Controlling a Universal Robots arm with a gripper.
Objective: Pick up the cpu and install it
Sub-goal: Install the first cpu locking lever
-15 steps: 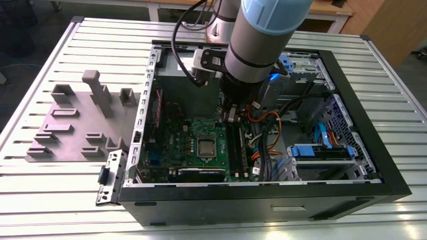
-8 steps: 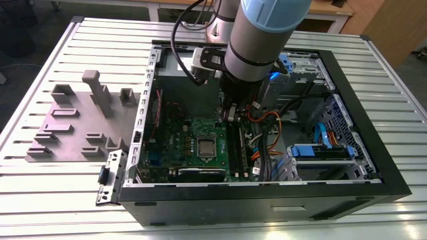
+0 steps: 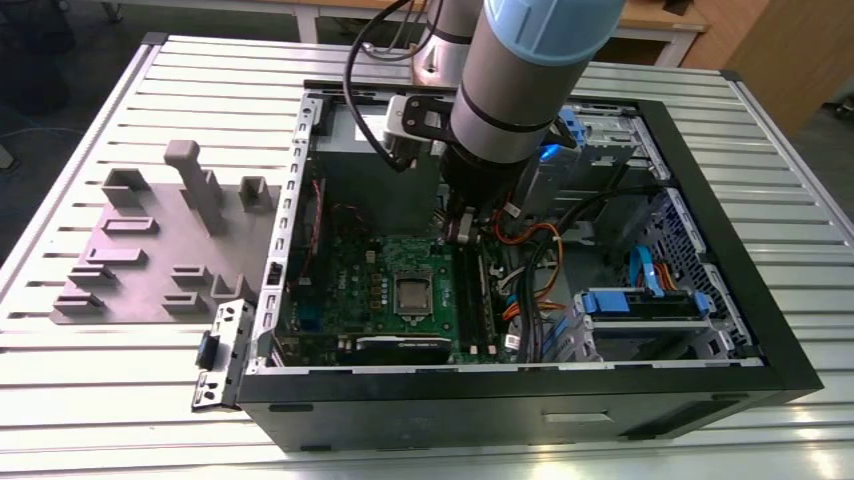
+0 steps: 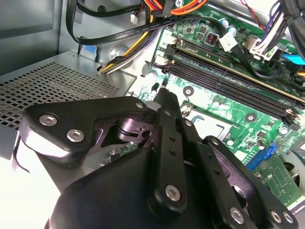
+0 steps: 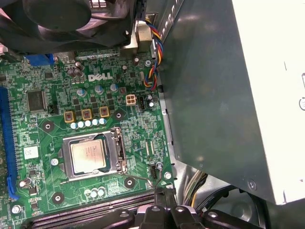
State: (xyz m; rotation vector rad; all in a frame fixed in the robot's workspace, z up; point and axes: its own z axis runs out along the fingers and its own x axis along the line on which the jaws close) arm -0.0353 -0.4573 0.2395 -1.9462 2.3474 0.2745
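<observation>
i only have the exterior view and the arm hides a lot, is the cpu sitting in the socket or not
Observer: Yes. In the first wrist view the cpu lies flat inside the socket frame, silvery top up.
Operator: where's the end effector relative to it
Observer: The end effector is apart from the cpu, off the frame's corner, by the memory slots.
Operator: what is its tip aimed at
Observer: In the second wrist view its tip points at the green board, near one end of the slots.
</observation>
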